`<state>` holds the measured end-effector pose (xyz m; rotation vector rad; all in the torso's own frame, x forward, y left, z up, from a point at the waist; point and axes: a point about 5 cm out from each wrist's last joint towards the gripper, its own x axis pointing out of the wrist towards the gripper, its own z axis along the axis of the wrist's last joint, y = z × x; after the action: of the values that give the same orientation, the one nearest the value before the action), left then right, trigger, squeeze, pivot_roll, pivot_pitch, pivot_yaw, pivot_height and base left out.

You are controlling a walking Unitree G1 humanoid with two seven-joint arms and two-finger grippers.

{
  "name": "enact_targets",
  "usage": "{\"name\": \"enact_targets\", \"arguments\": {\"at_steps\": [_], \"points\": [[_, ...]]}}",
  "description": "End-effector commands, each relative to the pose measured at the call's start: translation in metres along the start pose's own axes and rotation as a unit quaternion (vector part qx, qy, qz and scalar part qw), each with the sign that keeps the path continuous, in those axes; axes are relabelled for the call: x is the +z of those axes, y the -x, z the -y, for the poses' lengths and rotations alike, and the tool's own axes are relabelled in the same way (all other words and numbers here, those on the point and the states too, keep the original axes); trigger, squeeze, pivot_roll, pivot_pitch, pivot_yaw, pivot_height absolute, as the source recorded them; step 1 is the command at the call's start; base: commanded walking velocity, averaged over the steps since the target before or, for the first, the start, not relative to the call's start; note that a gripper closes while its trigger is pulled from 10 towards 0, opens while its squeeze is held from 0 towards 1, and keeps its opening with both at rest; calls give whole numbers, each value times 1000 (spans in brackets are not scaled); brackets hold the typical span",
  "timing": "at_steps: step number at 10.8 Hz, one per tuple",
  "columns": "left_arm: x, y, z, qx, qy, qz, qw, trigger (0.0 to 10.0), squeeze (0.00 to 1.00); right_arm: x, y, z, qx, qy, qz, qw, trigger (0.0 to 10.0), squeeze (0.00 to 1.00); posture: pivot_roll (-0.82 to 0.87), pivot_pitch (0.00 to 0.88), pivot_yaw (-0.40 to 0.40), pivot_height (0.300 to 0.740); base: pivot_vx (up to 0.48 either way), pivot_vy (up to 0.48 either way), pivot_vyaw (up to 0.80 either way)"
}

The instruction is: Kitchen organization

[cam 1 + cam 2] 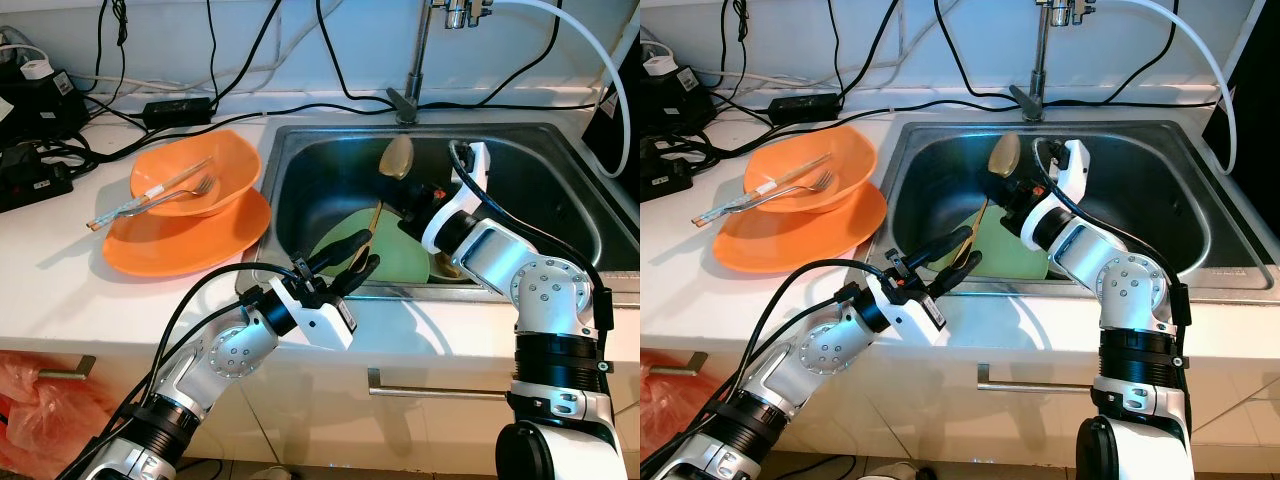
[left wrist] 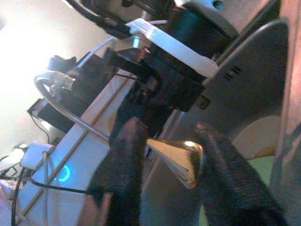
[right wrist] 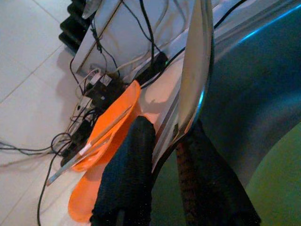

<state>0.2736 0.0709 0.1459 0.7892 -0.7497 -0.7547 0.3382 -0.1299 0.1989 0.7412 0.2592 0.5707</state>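
While no writing reads, right gripper (image 1: 392, 192) clamps the ladle (image 1: 396, 157) (left gripper (image 1: 352, 268) parted).

On the surface (image 1: 60, 280) to my left, a bowl (image 1: 196, 172) sits on a plate (image 1: 186, 236), fork (image 1: 178, 192) inside. The sink (image 1: 560, 215) lies right of them, tap (image 1: 412, 75) behind.
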Motion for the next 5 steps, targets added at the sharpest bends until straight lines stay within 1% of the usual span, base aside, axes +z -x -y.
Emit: {"name": "enact_targets", "arguments": {"at_steps": [1, 2, 3, 4, 5], "points": [[10, -8, -23, 47, -9, 41, 998, 10000, 1000, 0, 2, 9, -32, 8, 2, 999, 10000, 0, 99, 19, 67, 740, 0, 0, 0], [11, -9, -25, 48, 1, 43, 998, 10000, 1000, 4, 1, 6, -31, 18, 23, 999, 10000, 0, 101, 19, 67, 740, 0, 0, 0], [12, -9, -25, 47, 9, 44, 998, 10000, 1000, 8, 0, 7, -46, 32, 41, 998, 10000, 0, 102, 20, 67, 740, 0, 0, 0], [12, -10, -25, 44, 29, 42, 998, 10000, 1000, 15, -2, 12, -77, 32, 72, 994, 10000, 0, 102, 22, 66, 740, 0, 0, 0], [11, -10, -24, 41, 39, 38, 998, 10000, 1000, 18, -3, 17, -100, 46, 84, 990, 10000, 0, 104, 26, 65, 740, 0, 0, 0]]}}
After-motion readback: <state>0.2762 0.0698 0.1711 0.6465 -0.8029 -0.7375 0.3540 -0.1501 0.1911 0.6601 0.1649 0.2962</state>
